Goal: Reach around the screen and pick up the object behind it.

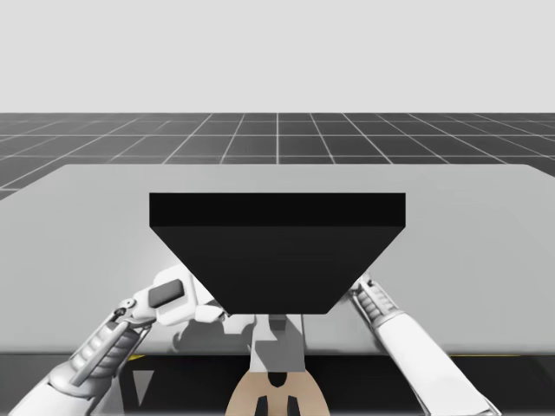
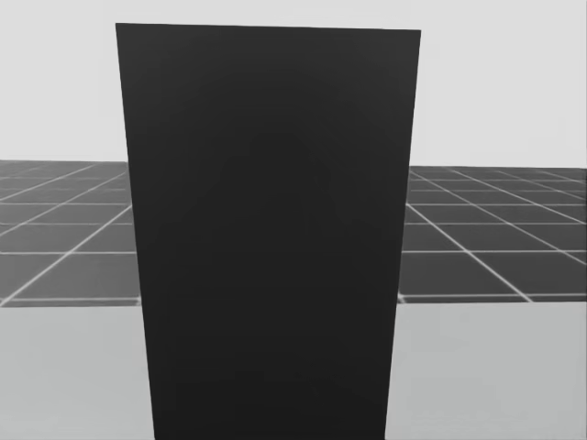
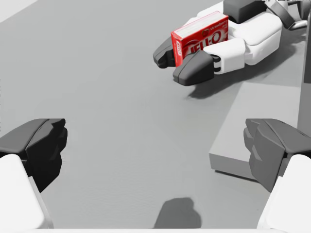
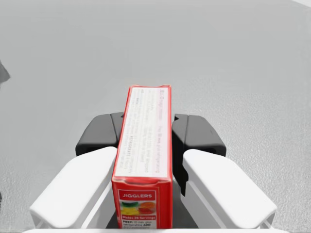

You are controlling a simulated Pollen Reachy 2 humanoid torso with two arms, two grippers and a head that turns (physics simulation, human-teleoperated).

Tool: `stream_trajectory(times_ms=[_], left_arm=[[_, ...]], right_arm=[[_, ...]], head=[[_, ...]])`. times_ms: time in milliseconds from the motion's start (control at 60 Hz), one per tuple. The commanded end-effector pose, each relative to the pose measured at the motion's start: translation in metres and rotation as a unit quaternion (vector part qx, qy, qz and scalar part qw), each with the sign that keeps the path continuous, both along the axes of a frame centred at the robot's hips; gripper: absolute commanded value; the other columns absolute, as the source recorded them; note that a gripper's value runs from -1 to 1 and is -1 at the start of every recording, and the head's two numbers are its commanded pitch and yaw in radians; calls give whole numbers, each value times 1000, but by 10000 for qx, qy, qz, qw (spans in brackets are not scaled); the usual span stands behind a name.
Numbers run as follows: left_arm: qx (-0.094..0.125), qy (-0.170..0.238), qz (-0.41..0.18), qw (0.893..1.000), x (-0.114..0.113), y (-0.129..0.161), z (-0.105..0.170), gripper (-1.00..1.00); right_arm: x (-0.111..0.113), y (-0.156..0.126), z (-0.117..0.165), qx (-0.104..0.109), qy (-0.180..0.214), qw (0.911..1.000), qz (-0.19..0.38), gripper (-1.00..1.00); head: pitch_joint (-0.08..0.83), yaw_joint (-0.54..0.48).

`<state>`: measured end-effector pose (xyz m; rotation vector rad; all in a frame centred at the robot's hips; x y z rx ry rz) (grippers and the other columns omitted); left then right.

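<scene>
box (image 4: 145, 160): red, behind screen (image 1: 277, 247), clamped across its broad faces by right gripper (image 4: 146, 130); likely light, stiff card, crushable; mid-body hold suits, gentle squeeze | left gripper (image 3: 155, 145): fingers apart, holding nothing

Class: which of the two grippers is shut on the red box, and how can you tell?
The right gripper: both fingers press the red box from two sides. The left gripper is open, nothing between its fingers.

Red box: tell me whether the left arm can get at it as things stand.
Probably yes: the left gripper is open, with only bare table between it and the red box. But the right gripper is shut on the box, so two sides are taken.
</scene>
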<state>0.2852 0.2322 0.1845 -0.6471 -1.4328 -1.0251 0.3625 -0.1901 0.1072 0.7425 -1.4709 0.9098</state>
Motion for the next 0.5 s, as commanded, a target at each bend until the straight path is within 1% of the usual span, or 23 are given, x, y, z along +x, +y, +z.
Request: stream_trajectory(times_ms=[17,33,50,83,117,150,200,233,333,400,467,500], left_arm=[[-31,-15,84,10000,2,3,2,-1000],[-35,-14,91,10000,2,4,2,-1000],[-46,-13,104,9999,2,4,2,-1000],[-50,-14,116,9999,3,5,2,-1000],[-50,-13,136,9999,3,5,2,-1000],[-50,-13,145,9999,3,5,2,-1000],[-56,-9,146,9999,4,6,2,-1000],[-56,-11,152,9999,4,6,2,-1000],[-47,-13,165,9999,4,6,2,-1000],[-51,-24,188,9998,4,7,3,-1000],[-69,-31,221,9997,5,10,4,-1000],[-78,-35,230,9997,5,10,4,-1000]], right_arm=[[-5,-44,21,-3,-283,9988,-411,1000],[-5,-47,22,-1,-299,9986,-437,1000],[-8,-56,26,28,-312,9983,-495,1000],[-9,-61,28,34,-336,9980,-538,1000],[-12,-73,32,17,-407,9971,-636,1000],[-14,-79,34,6,-444,9968,-668,1000],[-17,-93,37,-65,-513,9955,-792,1000],[-19,-105,39,-71,-526,9944,-918,1000],[-21,-124,41,-60,-569,9913,-1182,1000],[-23,-140,44,-6,-648,9887,-1353,1000],[-24,-150,48,87,-683,9878,-1397,1000],[-24,-153,50,83,-709,9869,-1446,1000]], head=[[105,-49],[106,-49],[106,-48],[105,-48],[104,-48],[104,-47],[104,-46],[105,-48],[103,-49],[100,-46],[97,-46],[97,-46]])
